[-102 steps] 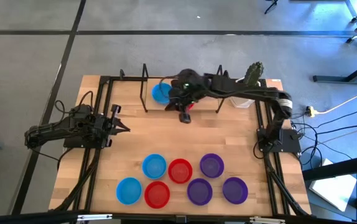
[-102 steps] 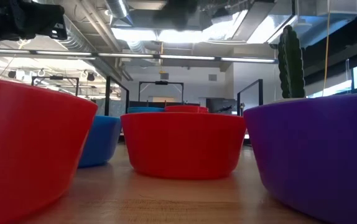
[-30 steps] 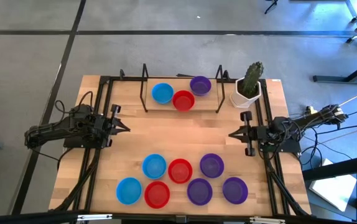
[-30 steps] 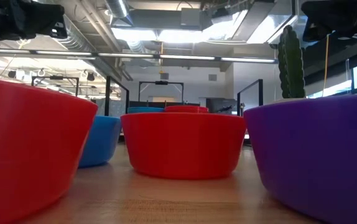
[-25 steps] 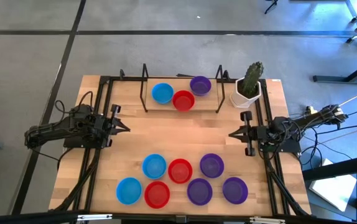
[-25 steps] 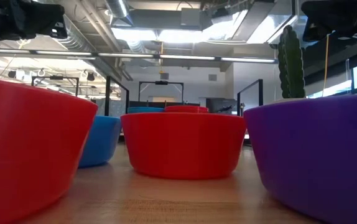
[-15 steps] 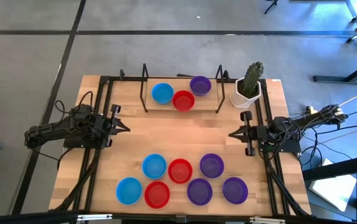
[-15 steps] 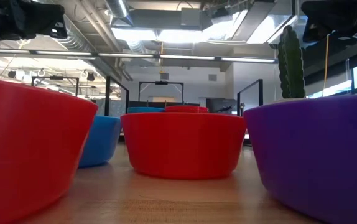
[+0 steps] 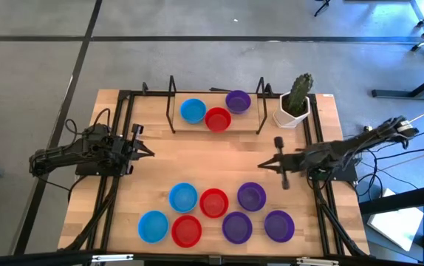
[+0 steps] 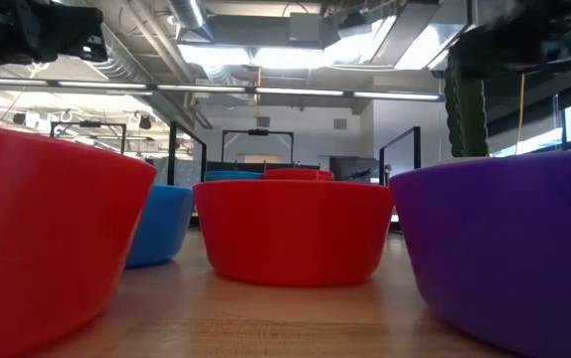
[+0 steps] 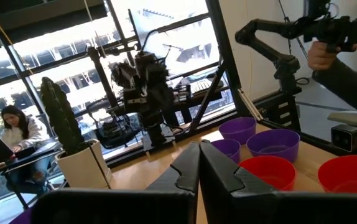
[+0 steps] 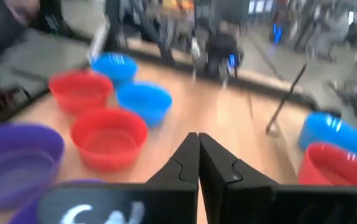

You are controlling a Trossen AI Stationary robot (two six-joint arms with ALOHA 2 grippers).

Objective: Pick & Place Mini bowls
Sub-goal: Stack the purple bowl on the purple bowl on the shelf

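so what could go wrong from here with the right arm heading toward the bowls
The right gripper is shut and empty; unless it opens before it descends, it may push a bowl rather than grasp it.

The near bowls sit packed together: the purple bowl is right beside the red bowl, so fingers going around one rim could nudge or catch its neighbour.

The cactus pot stands close to the three bowls by the rack, so the arm could clip it.

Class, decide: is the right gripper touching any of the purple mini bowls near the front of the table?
Apart. The high view shows the right gripper, shut and empty, with bare wood between it and the nearest purple mini bowl.
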